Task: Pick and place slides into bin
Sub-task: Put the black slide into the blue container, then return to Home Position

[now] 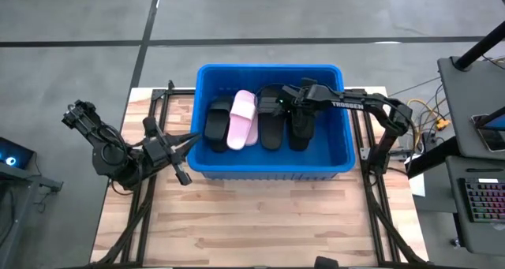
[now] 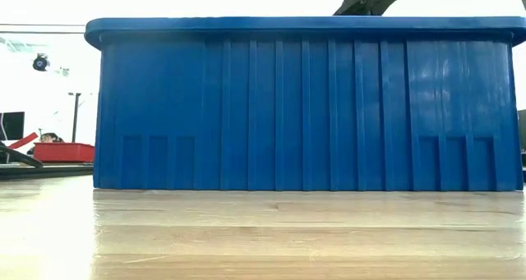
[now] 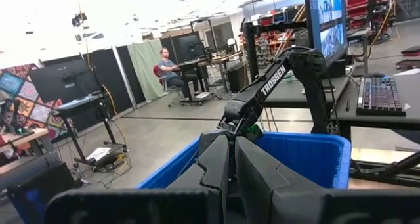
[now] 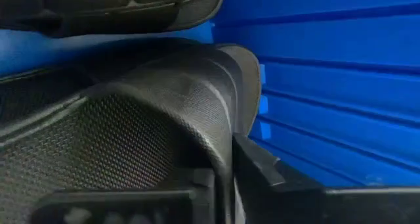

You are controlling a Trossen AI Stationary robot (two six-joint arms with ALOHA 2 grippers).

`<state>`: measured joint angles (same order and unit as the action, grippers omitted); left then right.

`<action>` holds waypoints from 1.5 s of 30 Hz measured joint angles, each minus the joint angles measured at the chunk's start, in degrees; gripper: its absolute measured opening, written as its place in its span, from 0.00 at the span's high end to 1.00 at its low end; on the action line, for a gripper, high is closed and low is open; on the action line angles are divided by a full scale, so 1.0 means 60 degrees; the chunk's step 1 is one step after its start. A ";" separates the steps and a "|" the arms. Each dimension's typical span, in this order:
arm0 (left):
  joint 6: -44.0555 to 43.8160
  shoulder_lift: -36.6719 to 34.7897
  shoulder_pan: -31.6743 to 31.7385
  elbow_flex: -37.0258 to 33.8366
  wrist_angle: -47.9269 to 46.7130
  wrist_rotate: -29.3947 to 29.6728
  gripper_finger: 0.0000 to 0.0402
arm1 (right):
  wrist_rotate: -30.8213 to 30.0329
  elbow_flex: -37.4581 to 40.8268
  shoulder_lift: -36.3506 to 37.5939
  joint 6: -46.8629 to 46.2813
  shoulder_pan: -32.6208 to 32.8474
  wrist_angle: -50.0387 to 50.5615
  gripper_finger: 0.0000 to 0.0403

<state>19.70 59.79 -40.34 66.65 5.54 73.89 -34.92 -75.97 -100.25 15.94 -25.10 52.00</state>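
The blue bin (image 1: pixel 347 155) stands at the table's far middle; its front wall (image 2: pixel 304 107) fills the low view. Side by side in it lie a black slide (image 1: pixel 215 123), a pink slide (image 1: pixel 241 121) and two more black slides (image 1: pixel 272 127) (image 1: pixel 301 127). My right gripper (image 1: pixel 280 102) reaches into the bin from the right, slanting down, and is shut on a black slide (image 4: pixel 131 119). My left gripper (image 3: pixel 231 178) is shut and holds nothing. It points level at the bin from just outside the bin's left near corner (image 1: pixel 183 147). My right gripper holds the black slide by the edge of its textured strap (image 4: pixel 220 129), pinched between the two fingers (image 4: pixel 262 165). The fingers slant down into the bin from the table's right. The slide sits low in the bin among the others; whether it rests on the floor, I cannot tell.
Bare wooden table top (image 1: pixel 260 222) lies in front of the bin. Black frame rails (image 1: pixel 150 119) run along the table's left and right sides. A desk with a keyboard (image 1: pixel 481 198) stands beyond the right edge. In the left wrist view a person (image 3: pixel 169 63) sits far off.
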 joint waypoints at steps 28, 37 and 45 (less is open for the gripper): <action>0.0040 -0.0044 0.0044 -0.0011 0.0004 -0.0023 0.96 | 0.3702 -0.3849 0.0135 -0.2401 0.0327 0.4618 0.30; 0.0038 -0.0047 0.0044 -0.0011 0.0004 -0.0036 0.96 | 0.7384 -0.3170 0.1973 -0.4064 0.2981 -0.2622 0.45; 0.0037 -0.0054 0.0044 -0.0015 0.0004 -0.0033 0.96 | 0.4895 0.0464 0.4294 -0.3885 0.5687 -0.8903 0.61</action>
<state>19.93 59.47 -40.07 66.57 5.56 73.69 -5.55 -73.19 -74.49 -7.37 9.02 -1.42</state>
